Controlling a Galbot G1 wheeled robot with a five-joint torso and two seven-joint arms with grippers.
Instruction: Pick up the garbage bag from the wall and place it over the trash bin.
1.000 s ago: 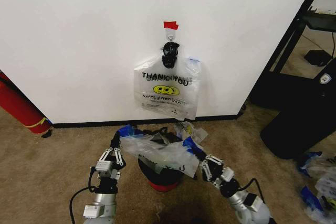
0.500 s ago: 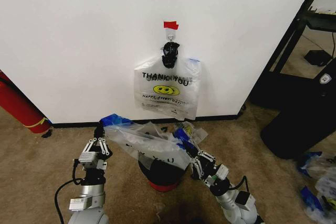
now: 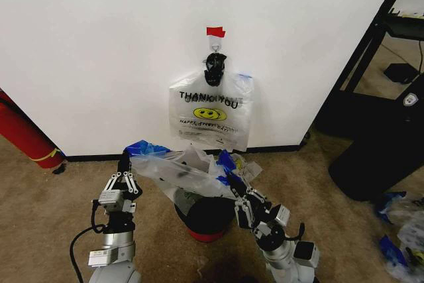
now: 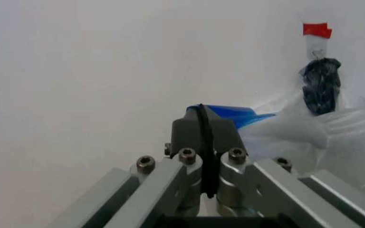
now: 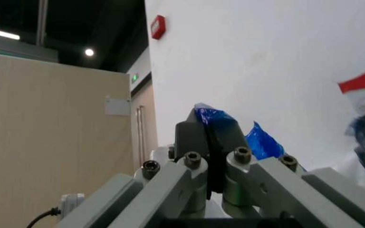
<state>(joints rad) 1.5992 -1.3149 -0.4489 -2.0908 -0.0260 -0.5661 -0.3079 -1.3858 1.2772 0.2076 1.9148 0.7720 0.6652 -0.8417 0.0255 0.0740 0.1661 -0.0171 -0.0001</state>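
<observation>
Since 1.0 s ago both arms have risen, stretching the garbage bag [image 3: 177, 171] above the trash bin [image 3: 205, 218] at lower centre. Your left gripper [image 3: 125, 162] has its fingers pressed together on a blue handle; your right gripper [image 3: 233, 187] pinches the other blue handle. Picking from the wall [image 3: 99, 44] looks done. What's left: lower the bag's mouth around the bin's rim; it isn't seated yet. Another bag [image 3: 212, 118] hangs at centre.

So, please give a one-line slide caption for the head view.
Both tools, left and right, hold the garbage bag stretched above the trash bin by the wall.
</observation>
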